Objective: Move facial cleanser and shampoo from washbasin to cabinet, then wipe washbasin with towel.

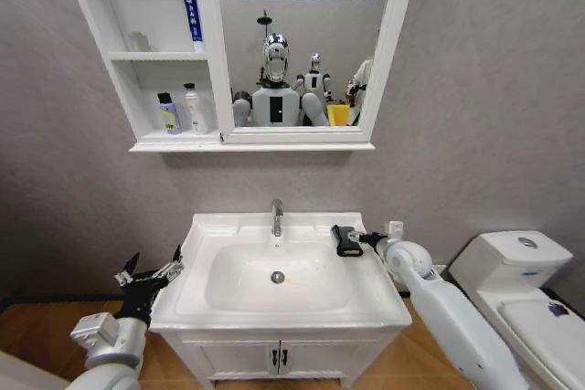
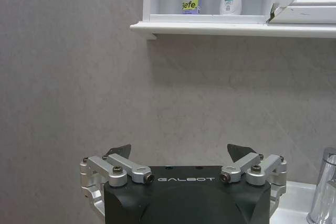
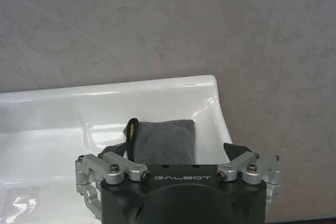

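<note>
- The towel [image 3: 160,142], a small folded dark cloth with a yellow edge, lies on the back right ledge of the washbasin [image 1: 206,317], at about 2 o'clock from the drain [image 1: 277,277]
- It looks soft and light; it will likely sag and unfold if lifted by one corner, so a pinch across the thick folded middle, or over the yellow-edged fold, seems the safest hold
- The right gripper [image 3: 178,153] sits directly over the towel, jaws spread wide to either side of it, gripping nothing yet
- The left gripper [image 2: 178,156] waits off the washbasin's front left corner, about 9 o'clock from the drain, jaws wide apart and empty
- A purple bottle [image 1: 168,113] and a white bottle [image 1: 193,109] stand on the lowest shelf of the cabinet [image 1: 91,6]
- Hard to tell: the towel's near edge is hidden behind the right gripper's body, so whether the fingertips touch the cloth is unclear; the bottle labels are not fully legible
</note>
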### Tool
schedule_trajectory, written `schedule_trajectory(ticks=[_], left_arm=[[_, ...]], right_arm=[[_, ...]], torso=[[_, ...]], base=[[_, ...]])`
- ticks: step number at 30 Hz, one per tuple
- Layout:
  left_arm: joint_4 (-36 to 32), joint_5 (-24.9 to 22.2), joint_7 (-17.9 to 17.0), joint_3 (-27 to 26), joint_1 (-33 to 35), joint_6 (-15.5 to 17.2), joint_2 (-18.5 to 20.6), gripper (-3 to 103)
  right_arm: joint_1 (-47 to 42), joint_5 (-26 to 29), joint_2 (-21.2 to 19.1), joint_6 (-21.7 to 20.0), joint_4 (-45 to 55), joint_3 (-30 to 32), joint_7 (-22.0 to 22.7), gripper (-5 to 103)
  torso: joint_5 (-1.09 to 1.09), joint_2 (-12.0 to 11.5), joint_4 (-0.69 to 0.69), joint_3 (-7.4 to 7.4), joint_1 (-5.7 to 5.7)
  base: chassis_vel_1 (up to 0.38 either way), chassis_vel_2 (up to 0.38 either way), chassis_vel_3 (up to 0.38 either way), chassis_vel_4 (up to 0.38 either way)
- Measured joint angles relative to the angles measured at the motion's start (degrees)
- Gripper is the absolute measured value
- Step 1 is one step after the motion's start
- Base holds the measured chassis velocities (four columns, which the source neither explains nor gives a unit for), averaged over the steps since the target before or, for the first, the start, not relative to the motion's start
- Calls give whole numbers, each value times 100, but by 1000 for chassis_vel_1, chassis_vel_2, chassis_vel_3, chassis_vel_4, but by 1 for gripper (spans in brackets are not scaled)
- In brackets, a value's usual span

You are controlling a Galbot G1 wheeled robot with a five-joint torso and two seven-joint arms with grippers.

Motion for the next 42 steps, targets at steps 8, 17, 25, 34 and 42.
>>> schedule_trajectory(ticks=[8, 17, 25, 34, 42], left_arm=[[0, 0, 0, 0, 0, 0, 0, 100], [0, 0, 0, 0, 0, 1, 0, 100], [0, 0, 1, 0, 0, 1, 0, 100], [0, 0, 0, 0, 0, 1, 0, 100], [0, 0, 0, 0, 0, 0, 0, 100]], right_arm=[[474, 209, 45, -25, -505, -239, 3, 100], [647, 306, 58, -21, -700, -498, 75, 97], [594, 68, 96, -15, -855, -566, -21, 97], [684, -130, 132, -11, -1053, -608, -200, 86], [729, -138, 170, -8, -1081, -661, -205, 59]], torso=[[0, 0, -2, 0, -1], [1, 0, -1, 0, -1], [0, 0, -1, 0, -1], [0, 0, -1, 0, -1], [0, 1, -1, 0, -1]], base=[[0, 0, 0, 0], [0, 0, 0, 0], [0, 0, 0, 0], [0, 0, 0, 0], [0, 0, 0, 0]])
